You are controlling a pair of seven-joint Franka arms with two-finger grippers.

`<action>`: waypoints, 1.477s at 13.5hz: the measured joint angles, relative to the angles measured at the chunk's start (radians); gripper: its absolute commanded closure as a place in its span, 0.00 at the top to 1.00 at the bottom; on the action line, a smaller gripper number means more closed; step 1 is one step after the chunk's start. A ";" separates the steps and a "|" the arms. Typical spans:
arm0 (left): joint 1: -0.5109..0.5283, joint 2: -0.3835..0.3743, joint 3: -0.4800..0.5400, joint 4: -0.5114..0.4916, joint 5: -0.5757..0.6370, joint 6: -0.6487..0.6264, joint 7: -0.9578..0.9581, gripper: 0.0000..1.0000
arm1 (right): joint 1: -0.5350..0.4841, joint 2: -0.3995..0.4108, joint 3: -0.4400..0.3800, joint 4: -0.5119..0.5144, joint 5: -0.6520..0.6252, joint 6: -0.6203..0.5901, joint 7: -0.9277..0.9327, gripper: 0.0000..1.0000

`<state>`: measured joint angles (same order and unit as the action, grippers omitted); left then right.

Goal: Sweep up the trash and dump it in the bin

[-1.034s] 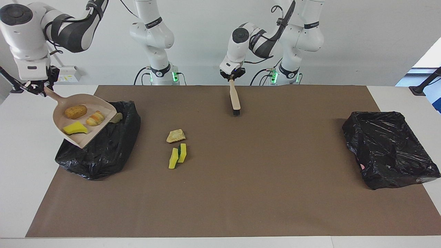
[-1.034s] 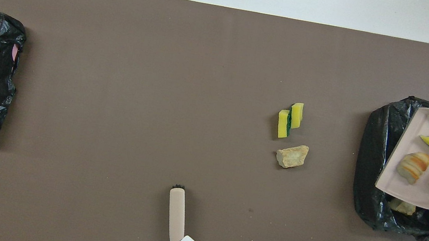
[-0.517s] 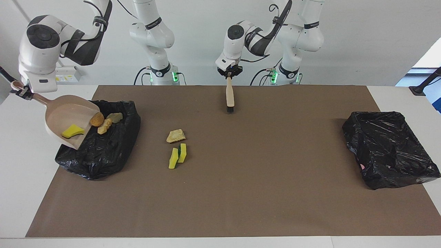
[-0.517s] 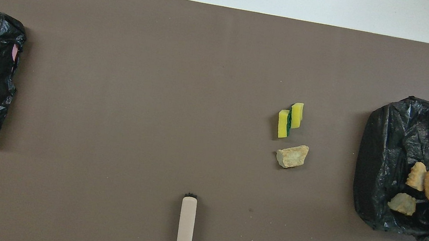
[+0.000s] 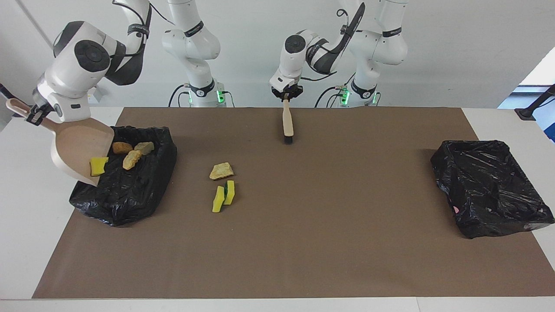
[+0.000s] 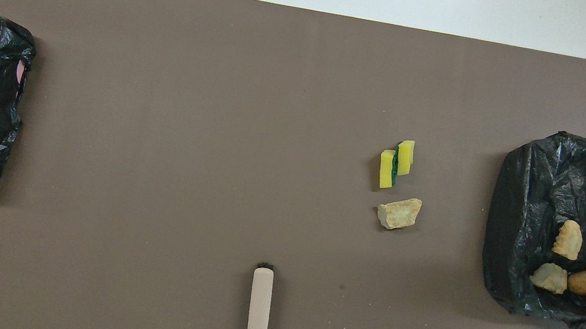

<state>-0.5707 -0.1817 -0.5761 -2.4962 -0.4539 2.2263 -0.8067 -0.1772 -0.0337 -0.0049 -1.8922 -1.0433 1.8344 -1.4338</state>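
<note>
My right gripper is shut on the handle of the beige dustpan, which is tipped steeply over the black-lined bin at the right arm's end. A bright yellow chunk sits at the pan's lip. An orange-brown chunk, a tan one and a pale one lie in the bin. On the mat lie a pale tan chunk and two yellow-with-green chunks. My left gripper is shut on the brush, which hangs bristles down.
A second black-lined bin stands at the left arm's end of the brown mat. In the overhead view the brush lies nearer to the robots than the loose chunks.
The dustpan has tipped steeper. The orange-brown and tan chunks slid out into the bin and the yellow chunk slid to the lip. The left gripper drew the brush slightly toward the right arm's end.
</note>
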 measured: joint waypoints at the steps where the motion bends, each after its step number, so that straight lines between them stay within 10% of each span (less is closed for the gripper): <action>1: 0.001 0.003 0.001 0.003 0.000 0.001 0.000 0.35 | 0.037 0.000 0.001 0.004 -0.025 -0.038 0.018 0.00; 4: 0.009 0.022 0.005 0.016 0.000 0.008 0.001 0.99 | 0.096 -0.004 0.003 0.007 -0.077 -0.094 0.039 0.00; 12: 0.148 0.106 0.195 0.122 0.093 0.007 0.337 1.00 | 0.104 -0.031 0.176 0.204 0.131 -0.434 0.387 0.00; 20: 0.161 0.183 0.484 0.396 0.429 -0.094 0.452 1.00 | 0.137 -0.021 0.268 0.237 0.801 -0.437 1.324 0.00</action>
<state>-0.4093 0.0009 -0.0925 -2.1004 -0.0248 2.1322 -0.3550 -0.0406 -0.0547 0.2628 -1.6548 -0.2428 1.3975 -0.1102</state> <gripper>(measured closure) 0.000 0.683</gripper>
